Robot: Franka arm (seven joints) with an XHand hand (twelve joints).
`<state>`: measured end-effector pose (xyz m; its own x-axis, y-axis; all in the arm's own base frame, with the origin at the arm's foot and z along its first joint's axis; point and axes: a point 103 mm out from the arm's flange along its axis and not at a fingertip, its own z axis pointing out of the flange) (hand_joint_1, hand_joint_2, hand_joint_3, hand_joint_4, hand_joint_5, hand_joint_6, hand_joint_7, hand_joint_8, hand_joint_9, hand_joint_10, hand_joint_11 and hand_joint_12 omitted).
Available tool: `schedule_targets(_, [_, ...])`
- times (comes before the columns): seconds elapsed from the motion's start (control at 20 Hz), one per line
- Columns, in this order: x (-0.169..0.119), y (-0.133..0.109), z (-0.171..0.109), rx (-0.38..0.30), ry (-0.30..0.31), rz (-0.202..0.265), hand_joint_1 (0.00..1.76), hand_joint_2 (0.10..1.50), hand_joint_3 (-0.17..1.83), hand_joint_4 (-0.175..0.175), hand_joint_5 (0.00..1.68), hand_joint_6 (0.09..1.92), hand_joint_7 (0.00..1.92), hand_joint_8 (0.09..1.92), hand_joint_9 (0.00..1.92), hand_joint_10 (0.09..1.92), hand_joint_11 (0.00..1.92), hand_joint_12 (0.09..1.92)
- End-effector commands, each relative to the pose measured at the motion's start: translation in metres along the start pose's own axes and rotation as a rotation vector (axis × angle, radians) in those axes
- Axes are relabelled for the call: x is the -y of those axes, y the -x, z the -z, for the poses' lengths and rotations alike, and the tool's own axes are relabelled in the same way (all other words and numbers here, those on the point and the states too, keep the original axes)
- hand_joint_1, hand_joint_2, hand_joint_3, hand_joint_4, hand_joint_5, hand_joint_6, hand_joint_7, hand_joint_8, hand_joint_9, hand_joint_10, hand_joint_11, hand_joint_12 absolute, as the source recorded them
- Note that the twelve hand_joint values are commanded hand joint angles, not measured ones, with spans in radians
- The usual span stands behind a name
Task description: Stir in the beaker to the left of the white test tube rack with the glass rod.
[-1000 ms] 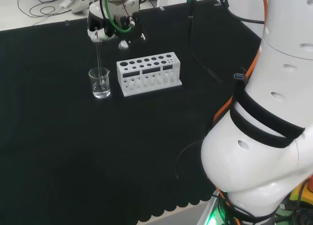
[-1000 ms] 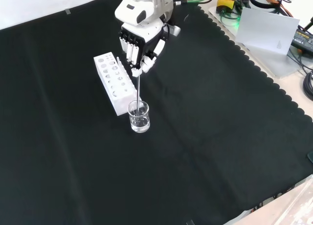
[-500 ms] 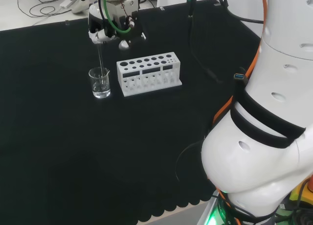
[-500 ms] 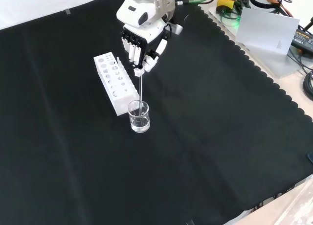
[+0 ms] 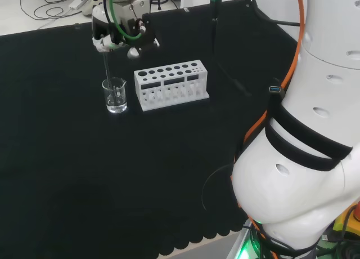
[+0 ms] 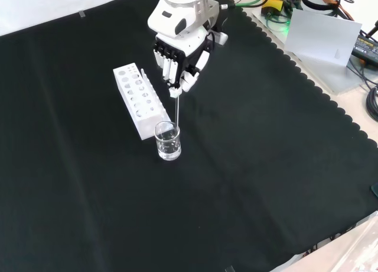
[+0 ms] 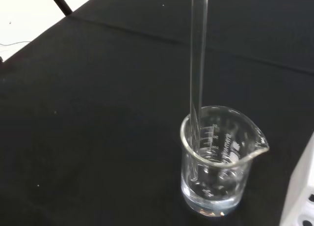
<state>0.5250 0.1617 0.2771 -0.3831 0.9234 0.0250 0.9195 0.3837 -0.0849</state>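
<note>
Robot hand pinches a glass rod dipped into a small beaker beside the white test tube rack.
The rod leans on the rim; a wide stir could tip the beaker over.

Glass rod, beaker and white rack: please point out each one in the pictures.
glass rod [image 7: 198, 54], wrist view, on its shaft above the beaker.
beaker [image 6: 168, 145], front view, on its glass wall.
white test tube rack [image 5: 171, 84], head view, on its front face.
</note>
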Motion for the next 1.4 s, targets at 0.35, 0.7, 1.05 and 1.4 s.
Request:
schedule_targets(0.35, [-0.035, 0.025, -0.003, -0.002, -0.002, 0.003, 1.31, 1.1, -0.17, -0.175, 1.28, 0.23, 1.24, 0.89, 1.6, 0.84, 1.6, 0.74])
schedule_targets(0.7, [-0.033, 0.059, 0.001, -0.024, -0.01, -0.023, 1.31, 1.1, -0.17, -0.175, 1.28, 0.23, 1.24, 0.89, 1.6, 0.83, 1.6, 0.74])
schedule_targets(1.05, [-0.009, 0.06, 0.004, -0.017, -0.026, -0.03, 1.31, 1.1, -0.17, -0.175, 1.28, 0.23, 1.24, 0.89, 1.6, 0.83, 1.6, 0.74])
schedule_targets(1.4, [-0.002, 0.026, 0.005, -0.005, -0.034, 0.011, 1.31, 1.1, -0.17, -0.175, 1.28, 0.23, 1.24, 0.89, 1.61, 0.83, 1.6, 0.74])
